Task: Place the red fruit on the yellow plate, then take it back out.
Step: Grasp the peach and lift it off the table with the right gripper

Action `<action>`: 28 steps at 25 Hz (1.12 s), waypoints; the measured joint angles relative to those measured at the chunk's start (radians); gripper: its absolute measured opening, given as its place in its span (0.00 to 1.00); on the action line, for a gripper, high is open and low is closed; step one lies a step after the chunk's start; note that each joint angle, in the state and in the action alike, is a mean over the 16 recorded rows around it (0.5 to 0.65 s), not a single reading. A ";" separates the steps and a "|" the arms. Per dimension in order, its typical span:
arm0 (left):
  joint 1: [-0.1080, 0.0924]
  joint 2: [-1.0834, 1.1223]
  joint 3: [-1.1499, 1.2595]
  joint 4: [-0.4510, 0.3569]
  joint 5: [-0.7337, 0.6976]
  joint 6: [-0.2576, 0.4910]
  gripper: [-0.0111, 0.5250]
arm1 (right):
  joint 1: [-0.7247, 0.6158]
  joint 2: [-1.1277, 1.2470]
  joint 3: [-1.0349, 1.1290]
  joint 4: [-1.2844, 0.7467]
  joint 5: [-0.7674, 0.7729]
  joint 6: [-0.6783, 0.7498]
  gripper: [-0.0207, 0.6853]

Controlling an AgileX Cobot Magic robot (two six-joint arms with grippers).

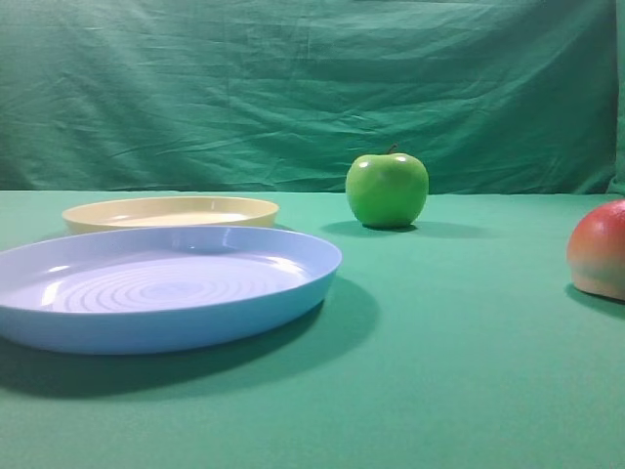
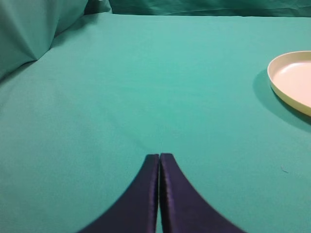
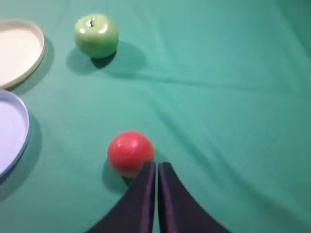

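Note:
The red fruit point(image 1: 604, 248) rests on the green cloth at the right edge of the high view, red on top and pale at its base. In the right wrist view the red fruit point(image 3: 129, 152) lies just left of and beyond my right gripper point(image 3: 157, 165), whose dark fingers are shut with nothing between them. The yellow plate point(image 1: 171, 211) stands far left at the back and holds nothing; the yellow plate point(image 3: 18, 51) also shows top left in the right wrist view, and the yellow plate point(image 2: 293, 80) at the right edge of the left wrist view. My left gripper point(image 2: 159, 156) is shut over bare cloth.
A larger light-blue plate point(image 1: 156, 288) with concentric rings sits in front of the yellow one. A glossy green apple point(image 1: 387, 189) with a stem stands at the back centre. A green cloth backdrop point(image 1: 312, 88) hangs behind the table.

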State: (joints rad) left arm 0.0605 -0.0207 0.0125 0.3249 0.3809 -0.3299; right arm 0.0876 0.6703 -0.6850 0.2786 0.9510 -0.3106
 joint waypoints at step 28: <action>0.000 0.000 0.000 0.000 0.000 0.000 0.02 | 0.315 0.559 -0.035 -0.107 -0.180 -0.032 0.72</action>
State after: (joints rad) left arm 0.0605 -0.0207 0.0125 0.3249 0.3809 -0.3299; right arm 0.4028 1.2291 -0.7204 0.1716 0.7711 -0.3424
